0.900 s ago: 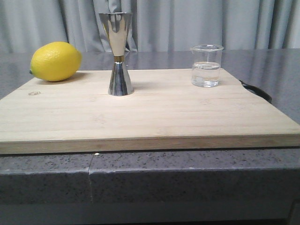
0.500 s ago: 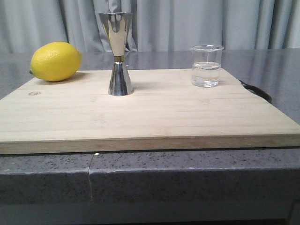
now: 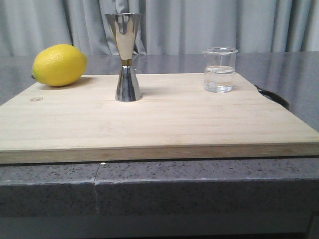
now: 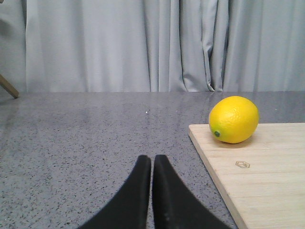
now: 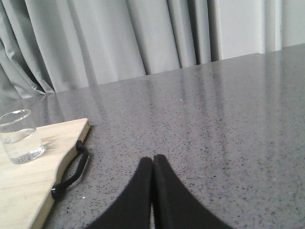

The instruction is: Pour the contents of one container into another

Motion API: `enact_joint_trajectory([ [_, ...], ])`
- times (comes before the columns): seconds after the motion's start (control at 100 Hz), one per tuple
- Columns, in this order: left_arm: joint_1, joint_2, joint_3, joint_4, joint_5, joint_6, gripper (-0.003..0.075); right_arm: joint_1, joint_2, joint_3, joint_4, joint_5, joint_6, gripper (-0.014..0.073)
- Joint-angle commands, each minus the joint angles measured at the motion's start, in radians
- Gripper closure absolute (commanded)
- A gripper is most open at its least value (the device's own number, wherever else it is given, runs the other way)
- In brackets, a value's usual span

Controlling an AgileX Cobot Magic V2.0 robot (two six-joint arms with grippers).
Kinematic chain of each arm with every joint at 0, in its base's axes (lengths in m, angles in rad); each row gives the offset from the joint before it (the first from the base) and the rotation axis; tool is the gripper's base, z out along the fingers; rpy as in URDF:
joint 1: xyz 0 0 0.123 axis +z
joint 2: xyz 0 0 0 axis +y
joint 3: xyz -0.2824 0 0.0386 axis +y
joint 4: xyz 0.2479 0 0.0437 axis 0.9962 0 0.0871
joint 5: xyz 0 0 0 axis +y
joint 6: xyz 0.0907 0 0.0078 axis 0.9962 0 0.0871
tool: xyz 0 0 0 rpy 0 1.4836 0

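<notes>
Step in hand: nothing grasped yet; judged to be the approach to the beaker [image 3: 220, 70], pouring not begun.
Beaker: upright near the right rear corner of the cutting board [image 3: 164, 124], partly filled with clear liquid; also visible in the right wrist view [image 5: 19, 136], close to the board's black handle loop [image 5: 71, 174].
Jigger [image 3: 125, 57]: upright on the board toward the rear, left of centre, well apart from the beaker; wide cone open at the top.
Left gripper [image 4: 152, 160]: off the board's left edge above the grey counter [image 4: 95, 138], fingers pressed together, empty.
Right gripper [image 5: 153, 160]: off the board's right side above the counter, fingers pressed together, empty.
Doing it well: spread the right fingers first, close around the beaker's mid-wall below the flared rim, lift level to keep the liquid in, bring the lip just over the jigger's mouth, tilt slowly; narrow base likely to tip if nudged.
Risk: spill onto the board from a fast tilt.
Count: one beaker, one jigger, one lemon [image 3: 59, 65], one board, two grippers.
</notes>
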Motion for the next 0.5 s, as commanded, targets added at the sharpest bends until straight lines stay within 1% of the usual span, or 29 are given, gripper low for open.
enact_joint_trajectory([
  [0.0,0.002,-0.028,0.014,0.000,-0.078,-0.010,0.0739,0.001,-0.018,0.025,-0.074,-0.080,-0.015,0.0664],
  [0.2,0.002,-0.028,0.014,0.000,-0.078,-0.010,0.0739,0.001,-0.018,0.025,-0.130,-0.080,-0.015,0.0664],
  [0.37,0.002,-0.028,0.009,0.000,-0.078,-0.010,0.0739,0.001,-0.018,0.023,-0.130,-0.091,-0.015,0.0664],
  [0.49,0.002,-0.027,-0.022,-0.069,-0.073,-0.010,0.0739,0.001,-0.018,-0.005,-0.128,-0.087,-0.015,0.0664],
])
